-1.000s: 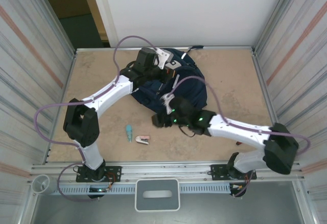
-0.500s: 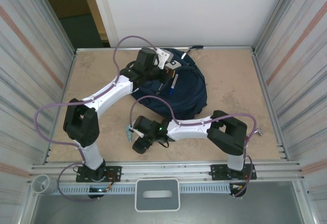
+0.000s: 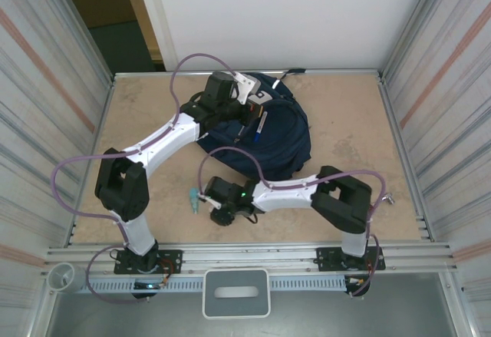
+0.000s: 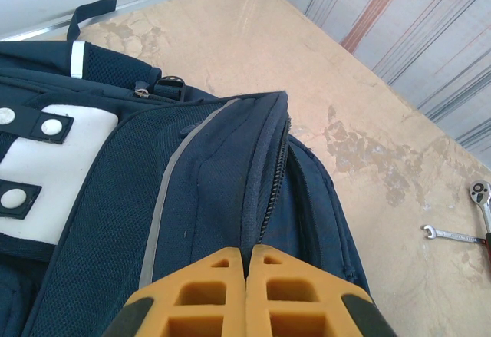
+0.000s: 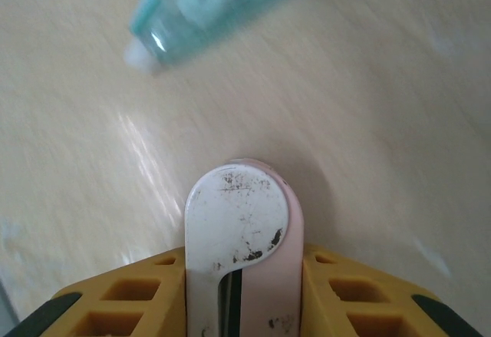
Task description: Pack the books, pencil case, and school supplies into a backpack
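Along the left wall the table (image 3: 142, 103) is bare, with free room from the far edge down to the near rail. Next comes a small teal dispenser (image 3: 194, 199), lying flat on the surface just beyond the tip of what I carry; it is blurred in my right wrist view.

My right gripper (image 3: 217, 214) sits low near the front edge. Its pads are narrowed onto the stapler (image 5: 239, 214), a small pink body with a scuffed, rounded white top plate, clamped on both sides and poking forward.

Further right and toward the back wall, my left gripper (image 4: 245, 264) is closed, pads together, at the zip edge of the backpack (image 4: 215, 183). The zip seam runs straight into the slit between the pads; I cannot tell whether cloth is caught there. The backpack is navy mesh with a thin pale stripe and a white patch with snaps. A white marker pen (image 3: 261, 126) with a blue cap lies on it.

Right of the backpack the table is bare up to the right wall, apart from a small spanner (image 4: 453, 235) and a ratchet wrench well clear of the fabric.
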Robot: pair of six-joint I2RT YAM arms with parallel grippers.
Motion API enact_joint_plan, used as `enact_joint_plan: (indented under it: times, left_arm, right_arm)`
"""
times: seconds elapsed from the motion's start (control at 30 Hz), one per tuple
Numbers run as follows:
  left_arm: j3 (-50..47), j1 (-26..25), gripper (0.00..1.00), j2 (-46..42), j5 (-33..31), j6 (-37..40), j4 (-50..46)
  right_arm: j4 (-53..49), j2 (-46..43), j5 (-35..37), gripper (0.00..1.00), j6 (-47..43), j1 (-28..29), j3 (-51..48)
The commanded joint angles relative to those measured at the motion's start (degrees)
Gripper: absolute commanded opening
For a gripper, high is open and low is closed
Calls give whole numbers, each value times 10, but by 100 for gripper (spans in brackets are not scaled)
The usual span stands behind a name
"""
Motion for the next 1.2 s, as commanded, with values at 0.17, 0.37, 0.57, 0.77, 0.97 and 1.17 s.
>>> enact_joint_plan:
  times: [0.17,0.37,0.57,0.77,0.97,1.17]
  left_arm:
    - [11,3,0,-25,19,4,40]
    - [11,1,0,-29,15,1,38]
    - [26,-8,0,-23,12,3,27]
    - [31,-17,0,-25,5,4,22]
    - [30,-19,0,-29,2,6,20]
    - [31,-18,0,-30,-6,17,17]
  right_arm:
    - [106,-324,-128,32,143,-204,-181]
    - [123,-371,-162,34,335,-430,-171]
    - [171,-263,-140,35,440,-500,-100]
    - [180,-129,-143,40,469,-493,13]
    - [160,-86,-133,67,468,-481,50]
    - [129,-203,-101,69,379,-480,-24]
